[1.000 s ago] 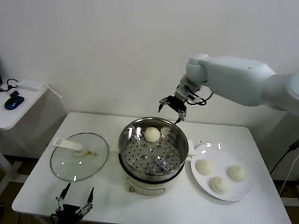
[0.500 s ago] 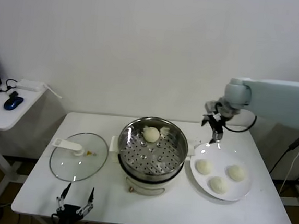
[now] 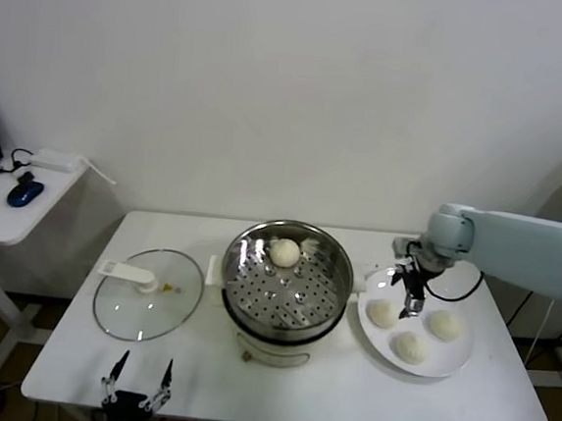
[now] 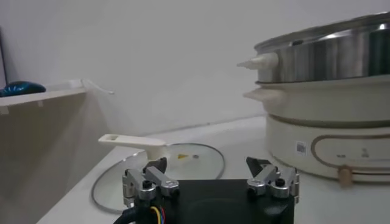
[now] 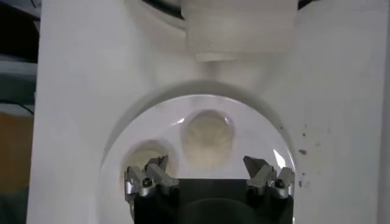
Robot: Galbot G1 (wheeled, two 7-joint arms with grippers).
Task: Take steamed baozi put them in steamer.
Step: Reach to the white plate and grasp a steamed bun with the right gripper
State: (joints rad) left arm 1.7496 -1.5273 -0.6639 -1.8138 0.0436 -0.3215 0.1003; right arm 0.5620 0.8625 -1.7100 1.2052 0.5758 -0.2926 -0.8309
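Note:
The steel steamer (image 3: 287,282) stands mid-table on its white base and holds one baozi (image 3: 285,252) at the back of its perforated tray. Three more baozi lie on the white plate (image 3: 457,362) to its right: one on the left (image 3: 383,314), one in front (image 3: 411,348), one on the right (image 3: 445,325). My right gripper (image 3: 412,301) is open and empty, pointing down just above the plate beside the left bun. In the right wrist view a bun (image 5: 208,137) lies ahead between the open fingers (image 5: 152,176). My left gripper (image 3: 135,387) is open at the table's front edge.
A glass lid (image 3: 149,294) with a white handle lies flat left of the steamer; it also shows in the left wrist view (image 4: 159,163), with the steamer's side (image 4: 329,55) beyond. A side table (image 3: 15,209) with a blue mouse stands at far left.
My right arm has swung from above the steamer's back rim rightward and down over the plate. The bun in the steamer has not moved, and the left gripper has moved down slightly.

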